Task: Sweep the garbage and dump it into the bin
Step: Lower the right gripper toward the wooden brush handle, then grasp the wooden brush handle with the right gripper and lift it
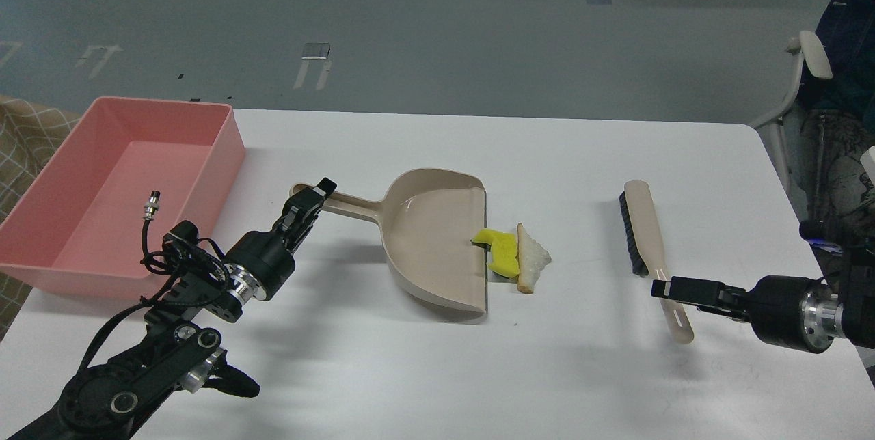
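1. The dustpan (437, 249) is held tilted, its handle raised off the white table (424, 372), and serves as the landmark here. Its open lip faces right, toward the garbage, so anything pushed leftward will slide straight in.
2. The garbage sits right at that lip. The yellow chunk (501, 252) touches the lip's edge and partly overlaps it, and the bread slice (532, 259) lies just beside it on the far side from the pan. Neither piece is fully inside the pan yet, so I judge the sweep unfinished.
3. The left gripper (313, 199) sits at the end of the dustpan's handle, to the pan's left. Its fingers appear closed around the handle, likely to steady the pan against the push of the brush.
4. The brush (646, 249) lies well to the right of the dustpan, beyond the garbage, bristles facing the pan. That side suits a stroke toward the lip.
5. The right gripper (666, 287) is at the brush's handle, its fingers open, not clamped on it.
6. The bin (225, 146) stands to the left of the dustpan, past the handle end, open and close enough for a short lift and tip.
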Robot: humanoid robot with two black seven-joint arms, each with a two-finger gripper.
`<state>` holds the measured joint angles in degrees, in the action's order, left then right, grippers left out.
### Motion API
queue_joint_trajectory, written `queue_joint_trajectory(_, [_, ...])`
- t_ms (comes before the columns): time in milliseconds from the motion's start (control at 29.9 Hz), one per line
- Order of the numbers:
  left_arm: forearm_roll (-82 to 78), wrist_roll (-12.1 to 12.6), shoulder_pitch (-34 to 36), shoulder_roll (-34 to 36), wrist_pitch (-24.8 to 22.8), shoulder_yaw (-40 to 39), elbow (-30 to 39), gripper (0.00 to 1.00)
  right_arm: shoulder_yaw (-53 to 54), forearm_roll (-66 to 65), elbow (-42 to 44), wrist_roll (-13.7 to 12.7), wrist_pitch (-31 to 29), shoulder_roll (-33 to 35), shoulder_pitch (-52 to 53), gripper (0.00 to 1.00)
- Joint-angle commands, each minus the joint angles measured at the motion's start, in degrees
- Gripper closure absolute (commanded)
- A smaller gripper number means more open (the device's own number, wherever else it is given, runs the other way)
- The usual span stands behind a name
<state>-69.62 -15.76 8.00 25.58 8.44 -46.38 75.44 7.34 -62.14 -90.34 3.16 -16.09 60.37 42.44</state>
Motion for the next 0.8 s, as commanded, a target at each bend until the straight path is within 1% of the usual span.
queue_joint_trajectory(0, [-0.6,0.03,0.17,0.17,0.0,1.29,-0.03,1.0,0.04,0.0,0.08,-0.17,0.01,-0.16,0.01,0.05])
queue_joint_trajectory(100, [-0.6,0.03,0.17,0.17,0.0,1.29,-0.03,1.0,0.04,0.0,-0.01,-0.52,0.01,-0.78,-0.16,0.06])
queue_joint_trajectory(134, [-0.6,0.03,0.08,0.17,0.0,1.29,-0.03,1.0,0.04,0.0,-0.01,-0.7,0.01,-0.87,-0.16,0.08])
queue_joint_trajectory(201, [-0.52,0.03,0.08,0.17,0.08,1.29,-0.03,1.0,0.04,0.0,0.08,-0.79,0.01,-1.13,-0.16,0.16])
queue_joint_trajectory(234, [-0.6,0.03,0.0,0.17,0.0,1.29,-0.03,1.0,-0.05,0.0,0.08,-0.79,0.01,-1.39,-0.16,0.24])
queue_joint_trajectory(368, [-0.6,-0.06,-0.09,0.09,0.08,1.29,-0.03,1.0,-0.05,-0.08,0.08,-1.05,0.01,-1.66,-0.25,0.35])
queue_joint_trajectory(536, [-0.52,-0.33,-0.18,0.09,0.08,1.29,0.06,1.0,-0.05,-0.09,0.08,-1.84,0.01,-2.18,-0.25,0.4])
queue_joint_trajectory(770, [-0.51,-0.41,-0.09,0.17,0.08,1.29,0.06,1.0,-0.05,-0.09,0.08,-2.63,0.09,-2.36,-0.34,0.41])
